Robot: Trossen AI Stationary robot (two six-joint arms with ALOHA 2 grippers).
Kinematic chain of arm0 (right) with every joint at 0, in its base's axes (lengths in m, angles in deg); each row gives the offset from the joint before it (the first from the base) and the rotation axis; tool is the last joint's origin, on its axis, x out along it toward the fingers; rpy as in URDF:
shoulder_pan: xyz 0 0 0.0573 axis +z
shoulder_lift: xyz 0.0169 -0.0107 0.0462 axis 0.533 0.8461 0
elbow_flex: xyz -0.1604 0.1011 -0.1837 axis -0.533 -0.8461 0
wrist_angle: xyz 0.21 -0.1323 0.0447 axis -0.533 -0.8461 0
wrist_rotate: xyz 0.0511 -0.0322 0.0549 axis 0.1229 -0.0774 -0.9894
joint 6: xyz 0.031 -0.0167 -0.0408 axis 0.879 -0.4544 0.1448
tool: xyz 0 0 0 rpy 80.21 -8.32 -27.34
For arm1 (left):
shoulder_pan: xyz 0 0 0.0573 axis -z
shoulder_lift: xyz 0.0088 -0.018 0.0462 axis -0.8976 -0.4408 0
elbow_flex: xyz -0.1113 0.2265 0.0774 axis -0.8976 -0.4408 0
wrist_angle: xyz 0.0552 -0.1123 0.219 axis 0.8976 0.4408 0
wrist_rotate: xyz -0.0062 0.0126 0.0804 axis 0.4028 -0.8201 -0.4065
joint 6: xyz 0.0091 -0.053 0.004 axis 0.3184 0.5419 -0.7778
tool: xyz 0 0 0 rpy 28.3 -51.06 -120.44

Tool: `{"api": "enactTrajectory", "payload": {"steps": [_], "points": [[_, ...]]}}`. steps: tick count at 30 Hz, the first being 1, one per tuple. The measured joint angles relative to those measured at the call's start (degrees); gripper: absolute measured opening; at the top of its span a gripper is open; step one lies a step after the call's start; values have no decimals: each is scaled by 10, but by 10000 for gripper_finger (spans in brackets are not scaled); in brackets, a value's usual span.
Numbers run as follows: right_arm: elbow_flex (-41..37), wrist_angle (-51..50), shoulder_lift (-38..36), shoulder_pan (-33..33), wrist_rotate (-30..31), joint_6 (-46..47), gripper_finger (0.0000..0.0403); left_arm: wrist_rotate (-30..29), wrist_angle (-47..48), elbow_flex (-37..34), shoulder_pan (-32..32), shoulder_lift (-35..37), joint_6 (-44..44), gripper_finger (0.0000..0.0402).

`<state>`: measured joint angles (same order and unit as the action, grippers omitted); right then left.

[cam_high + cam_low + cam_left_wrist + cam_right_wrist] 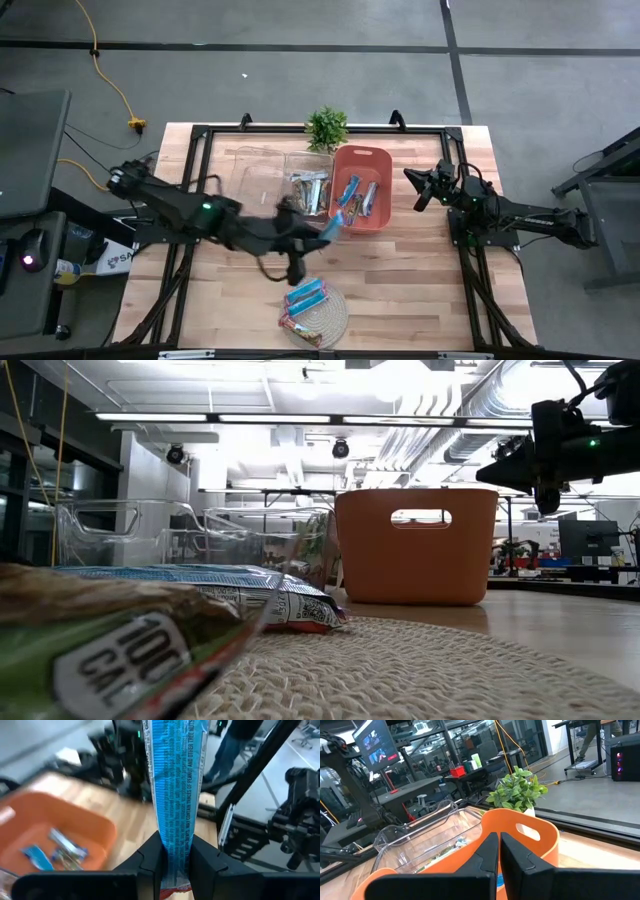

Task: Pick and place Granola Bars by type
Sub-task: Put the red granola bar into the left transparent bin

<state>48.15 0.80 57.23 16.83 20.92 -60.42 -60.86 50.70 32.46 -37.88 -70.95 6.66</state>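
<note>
"100 CAL" shows on the nearest bar (110,650); the blue wrapper (175,785) reads "traces of peanut and other tree nuts".

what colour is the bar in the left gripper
Blue wrapper with dark print; the bar shows best in the left wrist view.

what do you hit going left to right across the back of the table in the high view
empty clear bin → clear bin holding silver bars → orange bin → right gripper, hovering beside the orange bin
</note>
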Motion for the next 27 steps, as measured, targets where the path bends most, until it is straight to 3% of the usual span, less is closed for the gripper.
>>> {"api": "enactTrajectory", "payload": {"steps": [10, 16, 22, 27], "points": [[0, 0, 0, 0, 0, 0, 0, -128, 8, 0, 63, 111, -120, 67], [0, 0, 0, 0, 0, 0, 0, -239, 81, 0, 108, 173, -115, 67], [0, 0, 0, 0, 0, 0, 0, -370, 261, 0, 115, 231, 79, 67], [0, 0, 0, 0, 0, 0, 0, -405, 448, 0, 106, 256, 296, 67]]}}
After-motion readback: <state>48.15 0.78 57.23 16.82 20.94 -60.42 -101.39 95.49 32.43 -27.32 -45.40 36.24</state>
